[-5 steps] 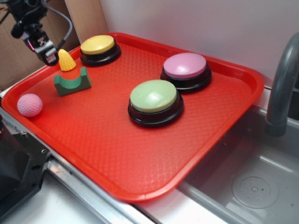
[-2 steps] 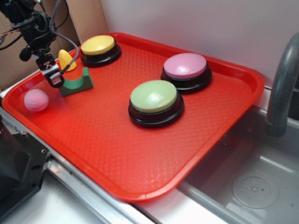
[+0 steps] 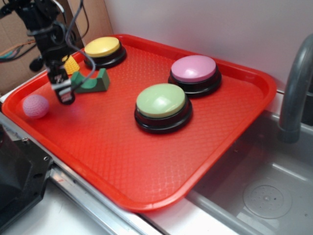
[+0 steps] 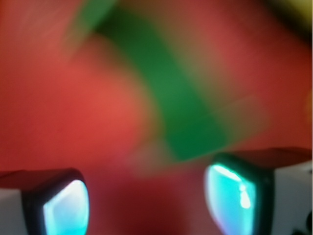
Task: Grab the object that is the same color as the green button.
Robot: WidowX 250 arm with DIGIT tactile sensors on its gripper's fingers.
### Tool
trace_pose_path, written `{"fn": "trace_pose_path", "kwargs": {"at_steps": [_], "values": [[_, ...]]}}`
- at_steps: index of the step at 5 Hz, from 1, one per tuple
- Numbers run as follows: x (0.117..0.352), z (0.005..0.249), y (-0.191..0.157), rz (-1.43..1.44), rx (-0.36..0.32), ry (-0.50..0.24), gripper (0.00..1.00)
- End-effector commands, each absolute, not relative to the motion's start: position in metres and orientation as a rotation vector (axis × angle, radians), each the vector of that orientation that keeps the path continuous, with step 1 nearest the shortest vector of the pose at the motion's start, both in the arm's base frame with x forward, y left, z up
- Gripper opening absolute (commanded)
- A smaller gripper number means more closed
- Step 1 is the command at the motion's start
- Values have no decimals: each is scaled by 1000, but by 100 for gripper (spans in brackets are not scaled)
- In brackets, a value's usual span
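Note:
The object, a small dark green arch-like block (image 3: 93,82), lies on the red tray (image 3: 122,147) near its back left corner. In the blurred wrist view the block (image 4: 176,98) lies just ahead of the fingertips, nearer the right one. My gripper (image 3: 64,94) hangs low over the tray just left of the block, between it and the pink ball. Its fingers (image 4: 66,208) stand apart with only red tray between them, so the gripper (image 4: 146,200) is open. The pale green button (image 3: 161,104) sits at the tray's middle.
A yellow cone (image 3: 72,65) stands behind the arm, partly hidden by it. A pink dimpled ball (image 3: 35,106) rests by the tray's left rim. A yellow button (image 3: 102,49) and a pink button (image 3: 194,71) sit at the back. A sink (image 3: 264,191) and faucet (image 3: 293,93) lie to the right.
My gripper has come down and forward from near the cone to the tray beside the green block. The block has slid to the right and turned a little; the ball shifted slightly.

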State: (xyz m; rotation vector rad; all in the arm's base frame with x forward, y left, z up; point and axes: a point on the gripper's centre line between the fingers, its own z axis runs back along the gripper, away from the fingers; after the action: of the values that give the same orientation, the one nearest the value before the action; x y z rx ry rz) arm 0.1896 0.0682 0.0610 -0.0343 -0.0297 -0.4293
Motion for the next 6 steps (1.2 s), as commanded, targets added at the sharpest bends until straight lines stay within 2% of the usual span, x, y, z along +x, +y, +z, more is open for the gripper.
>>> {"fn": "trace_pose_path", "kwargs": {"at_steps": [1, 3, 4, 5, 6], "values": [[205, 120, 53, -441, 35, -108, 100], [237, 74, 58, -702, 45, -100, 100], [251, 43, 53, -754, 20, -87, 100], [251, 18, 45, -799, 3, -88, 100], [252, 4, 41, -778, 8, -115, 100]]}}
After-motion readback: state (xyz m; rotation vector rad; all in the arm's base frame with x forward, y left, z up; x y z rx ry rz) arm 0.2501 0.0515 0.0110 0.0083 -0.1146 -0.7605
